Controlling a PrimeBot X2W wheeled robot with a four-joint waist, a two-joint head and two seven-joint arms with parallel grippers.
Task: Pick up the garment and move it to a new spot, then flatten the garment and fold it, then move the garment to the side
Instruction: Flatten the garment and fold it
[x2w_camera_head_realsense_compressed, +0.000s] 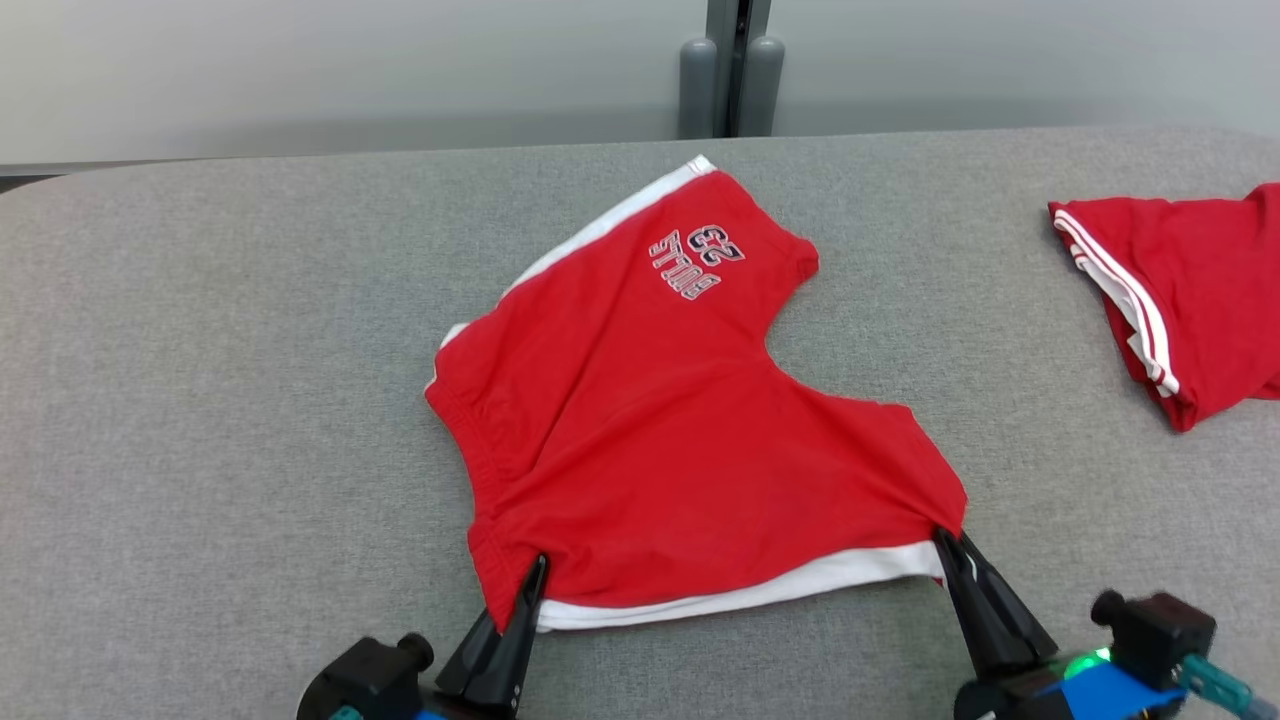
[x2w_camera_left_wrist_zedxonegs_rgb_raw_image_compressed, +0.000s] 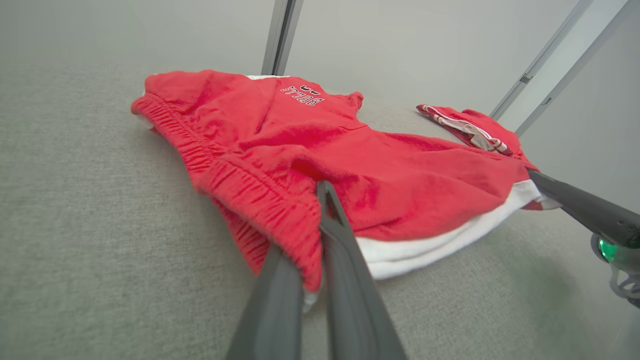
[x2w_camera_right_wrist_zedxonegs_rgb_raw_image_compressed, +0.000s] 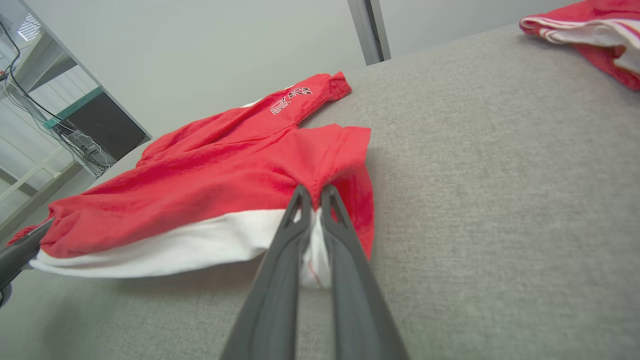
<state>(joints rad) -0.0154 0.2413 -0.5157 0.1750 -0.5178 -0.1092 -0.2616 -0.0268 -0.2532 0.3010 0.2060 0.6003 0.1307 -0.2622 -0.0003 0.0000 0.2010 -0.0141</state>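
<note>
The red shorts (x2w_camera_head_realsense_compressed: 650, 400) lay spread across the middle of the grey bench (x2w_camera_head_realsense_compressed: 200, 400), with the printed leg pointing away from the robot. The left claw (x2w_camera_head_realsense_compressed: 538, 572) was pinched shut on the near waistband corner. The right claw (x2w_camera_head_realsense_compressed: 945, 542) was clamped on the hem corner of the near leg. A second red garment (x2w_camera_head_realsense_compressed: 1180, 290) lay well apart, toward the bench's right end.

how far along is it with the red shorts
Done: the red shorts lie spread on the grey table, mostly flat. In hand: the left claw pinches the waistband corner, the right claw the near leg hem. Left: no fold shows yet, then the move aside.
</note>
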